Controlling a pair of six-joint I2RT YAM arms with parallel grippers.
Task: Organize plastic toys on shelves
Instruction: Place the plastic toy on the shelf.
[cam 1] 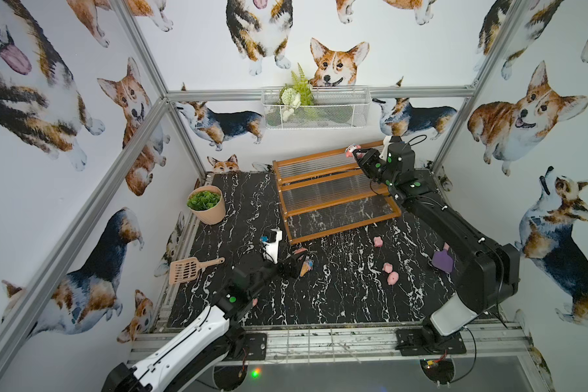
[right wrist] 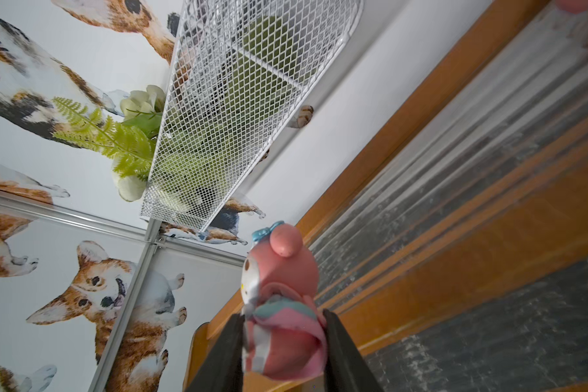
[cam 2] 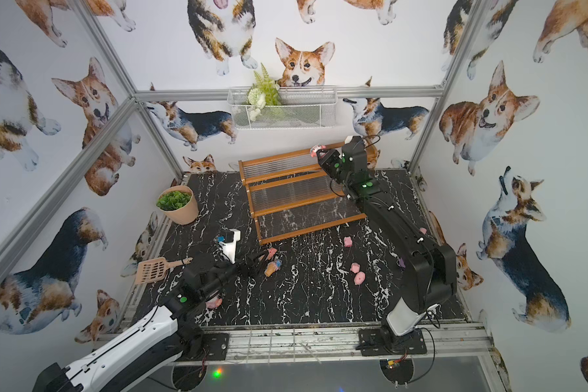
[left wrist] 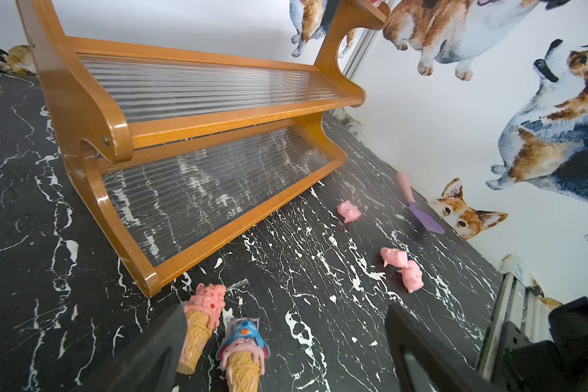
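Right gripper [cam 1: 356, 155] is closed narrow on a pink-and-white doll figurine [cam 1: 351, 149]. The right wrist view shows the doll [right wrist: 279, 271] pinched at the body between both fingers [right wrist: 224, 353], with its head clear above the tips.

The doll is up at the top tier of the shelves [cam 1: 333, 205], by the back rail and toward the right end in both top views. Can't tell whether it touches the tier. The other two tiers show nothing on them. A pink toy is at the top tier's end behind the right wrist, mostly hidden.

Left gripper [left wrist: 286, 310] is spread wide, low over the black marble tabletop [cam 1: 336, 302], and grips nothing. Two ice-cream cones lie on the table just off the rack's front corner:
- The pink-scoop cone [left wrist: 202, 325] lies right against one finger.
- The blue-topped cone [left wrist: 243, 353] is beside it, inside the gap.

Three pink pigs are on the table in front of the rack:
- One pig [cam 1: 378, 241] sits alone, nearer the rack.
- Two more [cam 1: 387, 267] [cam 1: 393, 278] are touching, further forward.

Another pink toy [cam 2: 214, 302] is partly hidden under the left arm, and its kind can't be made out.

Purple scoop [cam 1: 442, 260] lies by the right arm. Beige slotted scoop [cam 1: 185, 269] and potted plant [cam 1: 206, 203] are on the left side. White wire basket [cam 1: 316, 108] hangs on the back wall.
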